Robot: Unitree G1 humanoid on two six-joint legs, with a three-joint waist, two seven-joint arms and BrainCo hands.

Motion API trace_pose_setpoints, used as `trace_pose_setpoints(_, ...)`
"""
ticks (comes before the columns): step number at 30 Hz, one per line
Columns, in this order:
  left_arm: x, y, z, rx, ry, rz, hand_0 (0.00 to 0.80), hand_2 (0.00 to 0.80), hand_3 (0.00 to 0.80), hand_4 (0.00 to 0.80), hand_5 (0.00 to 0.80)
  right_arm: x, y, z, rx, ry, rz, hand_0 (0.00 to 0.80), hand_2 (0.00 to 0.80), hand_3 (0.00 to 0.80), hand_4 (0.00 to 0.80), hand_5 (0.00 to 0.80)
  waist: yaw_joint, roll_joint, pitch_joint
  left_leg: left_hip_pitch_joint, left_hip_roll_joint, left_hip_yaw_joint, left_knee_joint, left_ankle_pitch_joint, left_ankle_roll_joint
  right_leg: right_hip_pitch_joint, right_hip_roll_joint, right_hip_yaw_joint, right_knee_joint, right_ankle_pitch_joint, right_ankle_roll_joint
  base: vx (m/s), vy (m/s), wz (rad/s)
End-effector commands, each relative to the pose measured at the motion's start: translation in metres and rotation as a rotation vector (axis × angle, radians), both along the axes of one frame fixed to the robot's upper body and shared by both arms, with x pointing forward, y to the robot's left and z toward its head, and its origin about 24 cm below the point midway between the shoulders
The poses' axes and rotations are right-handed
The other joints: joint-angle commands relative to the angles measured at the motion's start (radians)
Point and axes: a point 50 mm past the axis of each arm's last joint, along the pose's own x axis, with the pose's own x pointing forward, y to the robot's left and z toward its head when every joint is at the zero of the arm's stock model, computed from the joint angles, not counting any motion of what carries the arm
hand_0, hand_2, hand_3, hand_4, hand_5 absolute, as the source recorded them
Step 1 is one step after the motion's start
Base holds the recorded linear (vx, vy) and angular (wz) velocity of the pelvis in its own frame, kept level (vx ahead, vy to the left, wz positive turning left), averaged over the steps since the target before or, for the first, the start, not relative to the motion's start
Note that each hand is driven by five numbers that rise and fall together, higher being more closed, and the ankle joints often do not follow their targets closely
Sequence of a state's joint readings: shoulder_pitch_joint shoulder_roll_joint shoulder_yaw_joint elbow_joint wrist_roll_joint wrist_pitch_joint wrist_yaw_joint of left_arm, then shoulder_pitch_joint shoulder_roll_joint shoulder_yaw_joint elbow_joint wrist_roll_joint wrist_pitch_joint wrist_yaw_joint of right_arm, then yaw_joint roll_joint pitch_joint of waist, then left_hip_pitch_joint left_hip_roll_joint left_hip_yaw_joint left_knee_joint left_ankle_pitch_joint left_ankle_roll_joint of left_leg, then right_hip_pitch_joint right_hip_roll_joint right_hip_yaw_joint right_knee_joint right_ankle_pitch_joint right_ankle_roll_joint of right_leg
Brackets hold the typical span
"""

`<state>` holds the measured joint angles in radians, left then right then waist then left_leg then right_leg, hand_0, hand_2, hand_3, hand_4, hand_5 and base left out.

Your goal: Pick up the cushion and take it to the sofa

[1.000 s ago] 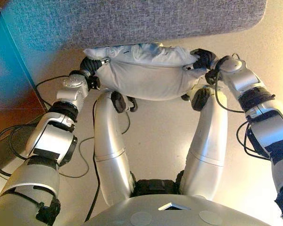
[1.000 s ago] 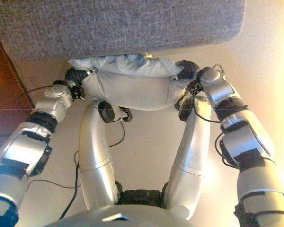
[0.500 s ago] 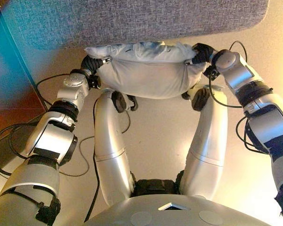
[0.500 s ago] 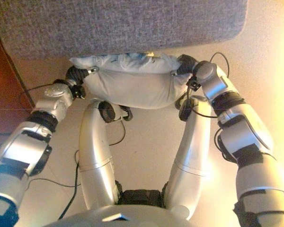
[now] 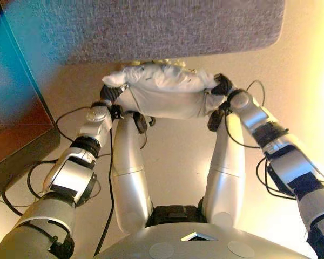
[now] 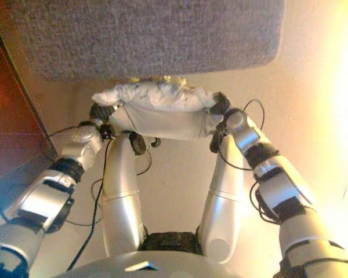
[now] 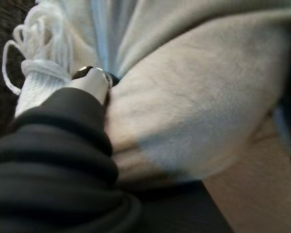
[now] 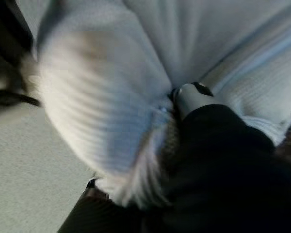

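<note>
A white cushion (image 5: 163,96) hangs between my two hands above the floor, just in front of the grey sofa (image 5: 151,27). My left hand (image 5: 112,93) grips its left end and my right hand (image 5: 222,85) grips its right end. In the left wrist view my hand (image 7: 63,136) presses a fingertip into the cushion (image 7: 194,107) beside a white tassel (image 7: 36,73). In the right wrist view my hand (image 8: 218,145) digs into the bunched cushion cloth (image 8: 97,87). The cushion's far edge reaches the sofa's front edge.
A dark wooden piece of furniture (image 5: 16,124) stands on the left, close to my left arm. Beige floor (image 5: 178,156) lies below the cushion and runs on to the right of the sofa.
The camera has shifted. Both arms have risen a little, lifting the cushion in front of the sofa. Both hands keep their hold.
</note>
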<state>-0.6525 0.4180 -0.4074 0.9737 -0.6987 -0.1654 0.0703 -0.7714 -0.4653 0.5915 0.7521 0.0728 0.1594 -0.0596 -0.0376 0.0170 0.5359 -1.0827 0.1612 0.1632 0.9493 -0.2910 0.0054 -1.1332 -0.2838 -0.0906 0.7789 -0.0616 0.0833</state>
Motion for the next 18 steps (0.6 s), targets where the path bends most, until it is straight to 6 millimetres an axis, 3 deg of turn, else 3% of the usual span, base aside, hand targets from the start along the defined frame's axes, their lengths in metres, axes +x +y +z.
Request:
trace_pose_setpoints(1, 0.015, -0.039, 0.089, -0.097, -0.501, -0.167, 0.8, 0.8, 0.8, 0.8, 0.8, 0.002, -0.018, 0.031, 0.062, -0.158, -0.058, 0.8, 0.8, 0.8, 0.8, 0.8, 0.034, 0.014, -0.016, 0.149, 0.021, -0.11, -0.259, 0.172, -0.14, 0.182, -0.031, 0.005, -0.079, 0.015, 0.049, 0.121, -0.076, 0.15)
trace_pose_setpoints(8, -0.003, -0.04, 0.059, -0.123, -0.435, -0.179, 0.8, 0.8, 0.8, 0.8, 0.8, -0.022, -0.032, -0.002, 0.125, -0.088, -0.102, 0.8, 0.8, 0.8, 0.8, 0.8, 0.054, -0.006, -0.032, 0.359, -0.016, -0.103, -0.414, 0.214, -0.127, 0.401, -0.051, -0.057, -0.258, 0.05, 0.064, 0.141, -0.049, 0.16)
trace_pose_setpoints(15, -0.006, -0.033, 0.053, -0.169, -0.399, -0.165, 0.8, 0.8, 0.8, 0.8, 0.8, -0.026, -0.038, -0.002, 0.215, -0.083, -0.1, 0.8, 0.8, 0.8, 0.8, 0.8, 0.064, -0.006, -0.078, 0.456, -0.037, -0.105, -0.48, 0.221, -0.107, 0.501, -0.057, -0.092, -0.32, 0.056, 0.075, 0.067, -0.023, 0.12)
trace_pose_setpoints(16, -0.006, -0.033, 0.053, -0.166, -0.397, -0.165, 0.8, 0.8, 0.8, 0.8, 0.8, -0.026, -0.037, -0.001, 0.235, -0.086, -0.097, 0.8, 0.8, 0.8, 0.8, 0.8, 0.062, -0.009, -0.084, 0.456, -0.046, -0.104, -0.496, 0.249, -0.097, 0.504, -0.058, -0.098, -0.34, 0.083, 0.067, -0.015, -0.01, 0.1)
trace_pose_setpoints(18, -0.007, -0.033, 0.05, -0.161, -0.387, -0.166, 0.8, 0.8, 0.8, 0.8, 0.8, -0.027, -0.035, -0.002, 0.269, -0.08, -0.094, 0.8, 0.8, 0.8, 0.8, 0.8, 0.064, -0.01, -0.097, 0.478, -0.051, -0.105, -0.511, 0.251, -0.093, 0.524, -0.052, -0.101, -0.35, 0.084, 0.068, 0.032, -0.012, 0.06)
